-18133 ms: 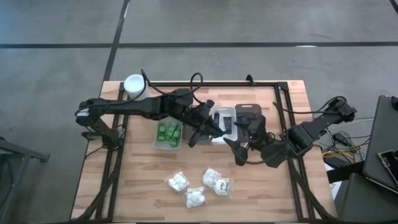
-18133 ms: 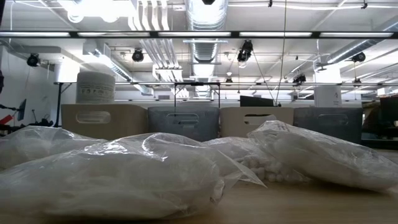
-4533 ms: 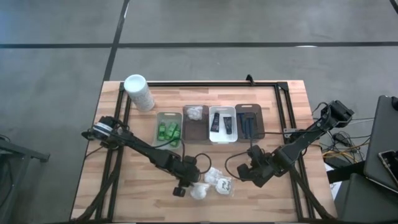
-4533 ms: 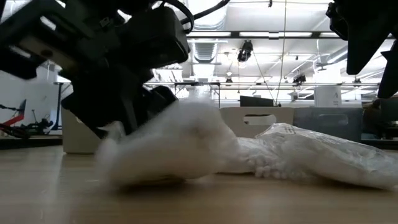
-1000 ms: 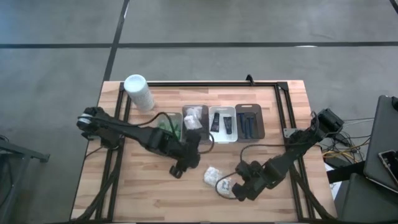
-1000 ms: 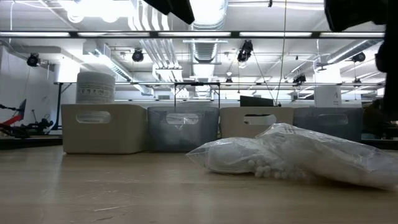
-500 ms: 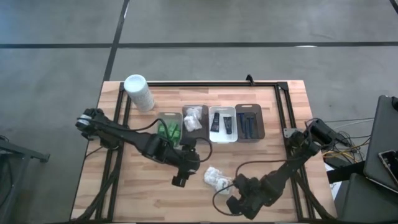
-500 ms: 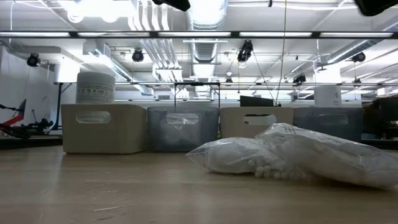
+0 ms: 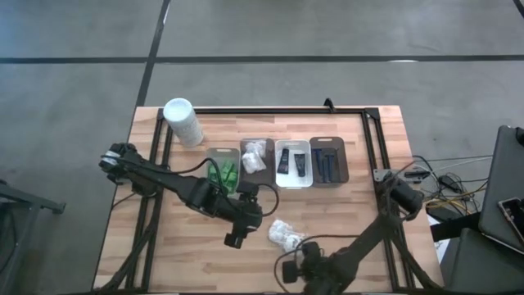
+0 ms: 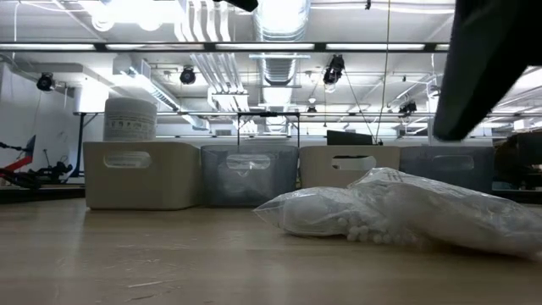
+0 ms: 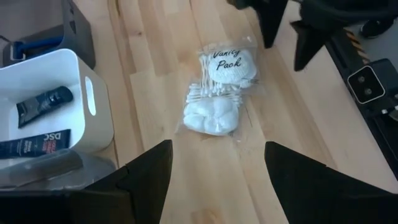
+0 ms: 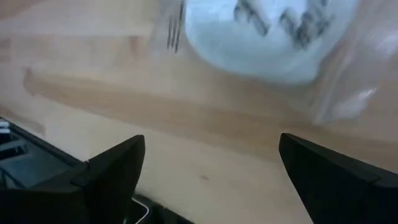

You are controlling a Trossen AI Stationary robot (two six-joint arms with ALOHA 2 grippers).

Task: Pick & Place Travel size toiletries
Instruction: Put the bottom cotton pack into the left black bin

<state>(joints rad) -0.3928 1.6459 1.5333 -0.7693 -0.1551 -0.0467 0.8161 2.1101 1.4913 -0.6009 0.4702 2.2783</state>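
Near the tabletop's front edge, both grippers are hovering, the right wide open, the left partly open.
Right gripper is clear of the packet; left gripper beside it.

Right hand nearer table's front edge.

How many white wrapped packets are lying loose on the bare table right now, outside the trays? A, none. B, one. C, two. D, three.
B: the high view shows a single white wrapped packet on the wood in front of the trays, between the left claw and the right claw; the left wrist view also shows only that one.
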